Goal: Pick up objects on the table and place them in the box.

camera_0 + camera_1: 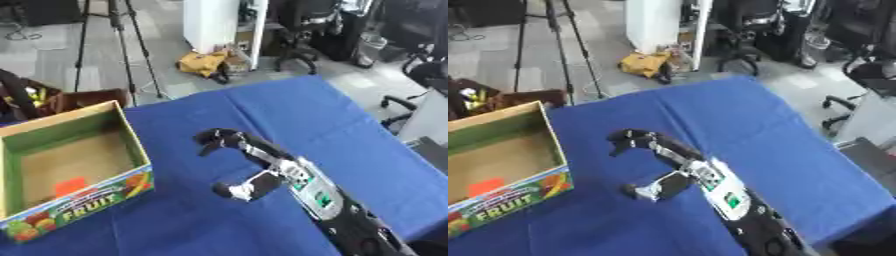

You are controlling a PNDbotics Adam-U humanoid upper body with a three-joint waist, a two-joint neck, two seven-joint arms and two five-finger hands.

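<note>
The right arm comes in from about 5 o'clock and stretches over the blue table [289,107]. The right hand [247,165] hangs over the cloth with its fingers [217,138] bent down at the tips and its thumb [234,190] sticking out to the side. It holds nothing. The box [138,147] sits at 9 o'clock from the hand, well apart. A small orange thing [71,186] lies inside the box.

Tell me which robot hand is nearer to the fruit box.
Right. The right robot hand reaches over the blue tablecloth, to the right of the fruit box and apart from it. The left robot hand shows in neither view.
</note>
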